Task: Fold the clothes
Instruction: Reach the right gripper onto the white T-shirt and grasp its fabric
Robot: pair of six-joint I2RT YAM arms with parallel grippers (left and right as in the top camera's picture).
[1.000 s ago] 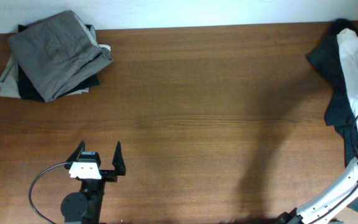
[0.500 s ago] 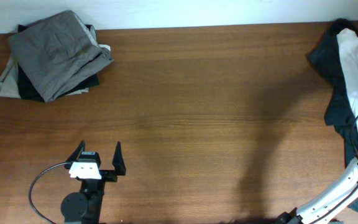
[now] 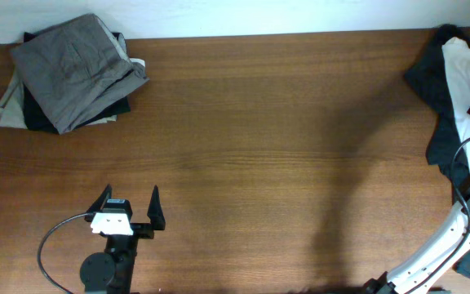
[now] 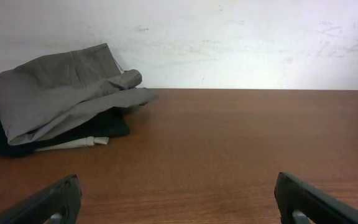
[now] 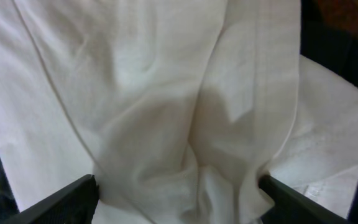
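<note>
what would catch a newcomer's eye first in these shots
The white T-shirt crumpled on a dark garment at the right edge of the table, with the right gripper open close over it. Then the folded grey trousers at the far left corner, and the left gripper open, holding nothing.

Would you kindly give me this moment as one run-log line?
left gripper: open, empty | right gripper: open over white T-shirt | folding: not begun

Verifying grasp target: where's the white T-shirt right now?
Overhead view: the white T-shirt lies at the far right edge of the table, draped over a dark garment; the right gripper hangs directly over it, jaws open.
</note>
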